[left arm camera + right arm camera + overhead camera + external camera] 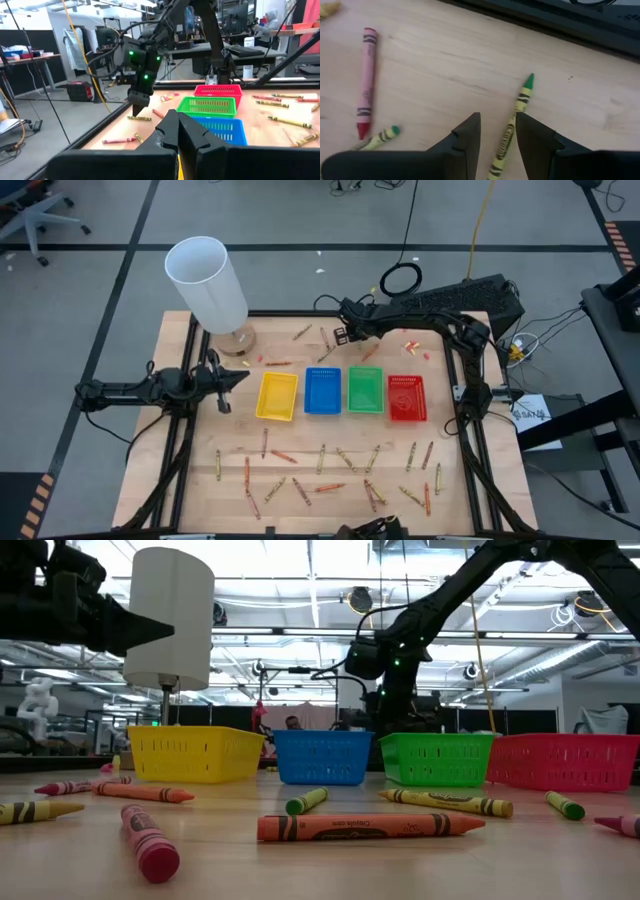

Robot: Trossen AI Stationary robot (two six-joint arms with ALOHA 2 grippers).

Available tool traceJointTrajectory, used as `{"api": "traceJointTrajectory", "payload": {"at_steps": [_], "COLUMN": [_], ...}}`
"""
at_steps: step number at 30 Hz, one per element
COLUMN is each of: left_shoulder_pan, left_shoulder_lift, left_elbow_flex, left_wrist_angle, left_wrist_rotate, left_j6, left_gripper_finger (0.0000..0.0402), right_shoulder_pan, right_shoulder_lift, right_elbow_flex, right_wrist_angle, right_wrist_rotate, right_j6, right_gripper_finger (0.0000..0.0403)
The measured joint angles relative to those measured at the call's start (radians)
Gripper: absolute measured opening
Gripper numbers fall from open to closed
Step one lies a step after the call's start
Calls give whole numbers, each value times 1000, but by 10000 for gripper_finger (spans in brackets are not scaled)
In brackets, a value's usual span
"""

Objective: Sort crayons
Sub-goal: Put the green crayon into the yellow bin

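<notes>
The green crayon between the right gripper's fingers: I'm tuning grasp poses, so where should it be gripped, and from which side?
Grip the green crayon at mid-shaft, on its paper wrapper, coming straight down. It lies flat on the table, so only its long sides are free; the right gripper, open, already straddles it.

right tool (497, 132) open, left tool (176, 131) closed.

green crayon (512, 127) lower end behind jaws
</notes>
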Motion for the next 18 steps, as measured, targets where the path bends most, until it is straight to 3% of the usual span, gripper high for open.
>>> {"api": "traceJointTrajectory", "payload": {"at_steps": [10, 18], "left_shoulder_pan": [0, 0], "left_shoulder_lift": [3, 3], "left_elbow_flex": [1, 1], "left_wrist_angle": [-10, -13], "left_wrist_rotate": [22, 33], "left_j6": [0, -1], "left_gripper_finger": [0, 0], "right_shoulder_pan": [24, 58], "right_shoulder_lift": [77, 17], "right_elbow_flex": [5, 6], "right_wrist_angle": [6, -9], "right_wrist_rotate": [-15, 51], "right_j6": [50, 2], "right_gripper_finger": [111, 111]}}
